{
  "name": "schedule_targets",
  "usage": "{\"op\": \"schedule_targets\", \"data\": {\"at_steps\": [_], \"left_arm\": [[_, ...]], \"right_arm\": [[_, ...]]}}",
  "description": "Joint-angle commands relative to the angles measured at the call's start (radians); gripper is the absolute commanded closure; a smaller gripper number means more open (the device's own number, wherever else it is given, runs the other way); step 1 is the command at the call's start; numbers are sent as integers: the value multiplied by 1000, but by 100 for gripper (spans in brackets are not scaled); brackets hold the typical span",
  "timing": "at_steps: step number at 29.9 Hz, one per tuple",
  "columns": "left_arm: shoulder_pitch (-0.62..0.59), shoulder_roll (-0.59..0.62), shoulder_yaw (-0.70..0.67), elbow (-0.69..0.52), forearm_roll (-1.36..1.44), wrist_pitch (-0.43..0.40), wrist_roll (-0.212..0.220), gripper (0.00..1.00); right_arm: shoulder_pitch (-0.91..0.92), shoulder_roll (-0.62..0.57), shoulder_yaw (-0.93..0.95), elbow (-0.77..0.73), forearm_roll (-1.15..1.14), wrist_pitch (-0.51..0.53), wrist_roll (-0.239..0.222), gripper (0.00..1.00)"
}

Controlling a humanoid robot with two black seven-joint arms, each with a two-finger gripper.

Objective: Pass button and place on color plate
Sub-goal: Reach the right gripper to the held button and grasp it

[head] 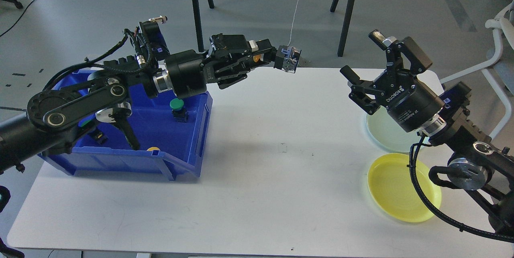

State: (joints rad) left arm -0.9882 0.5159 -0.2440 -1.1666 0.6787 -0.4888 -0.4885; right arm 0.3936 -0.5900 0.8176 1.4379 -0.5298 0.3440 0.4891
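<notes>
Setting: grey floor with cables and stand legs behind a white worktop.
Bin: blue bin at the worktop's left, holding a green-capped button, with part of a yellow cap showing near its front wall.
Left gripper: reaches out over the worktop toward the middle; its jaws are closed on the button, a small part with a blue and clear body, held clear of the surface.
Reason for that hold: the button sticks out past the fingertips, which I judge leaves its free end for the other arm to take.
Right gripper: raised over the right side, jaws spread wide and empty, facing the left one, well apart from the button.
Plates: yellow plate near the front right, pale green plate just behind it, partly hidden by the right arm; both look bare.
Stage: handover not yet made; placing on a plate comes after.
</notes>
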Motion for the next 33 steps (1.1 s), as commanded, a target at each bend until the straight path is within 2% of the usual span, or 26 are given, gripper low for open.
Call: {"op": "schedule_targets", "data": {"at_steps": [1, 11, 16, 22, 28, 31, 33], "left_arm": [[0, -4, 2, 4, -5, 0, 0, 95], [-1, -8, 2, 13, -10, 0, 0, 95], [0, -7, 2, 13, -10, 0, 0, 95], [0, -4, 0, 13, -11, 0, 0, 94], [2, -2, -3, 13, -11, 0, 0, 94], [2, 0, -5, 13, -11, 0, 0, 94], [2, 1, -5, 13, -11, 0, 0, 94]], "right_arm": [[8, 13, -11, 19, -3, -2, 0, 1], [254, 93, -253, -33, -7, -22, 0, 1], [291, 151, -279, -86, -6, -23, 0, 1], [286, 145, -279, -83, -4, -33, 0, 6], [283, 139, -279, -83, -9, -33, 0, 40], [283, 140, -279, -85, -38, -39, 0, 63], [281, 141, -282, -86, -41, -62, 0, 70]]}}
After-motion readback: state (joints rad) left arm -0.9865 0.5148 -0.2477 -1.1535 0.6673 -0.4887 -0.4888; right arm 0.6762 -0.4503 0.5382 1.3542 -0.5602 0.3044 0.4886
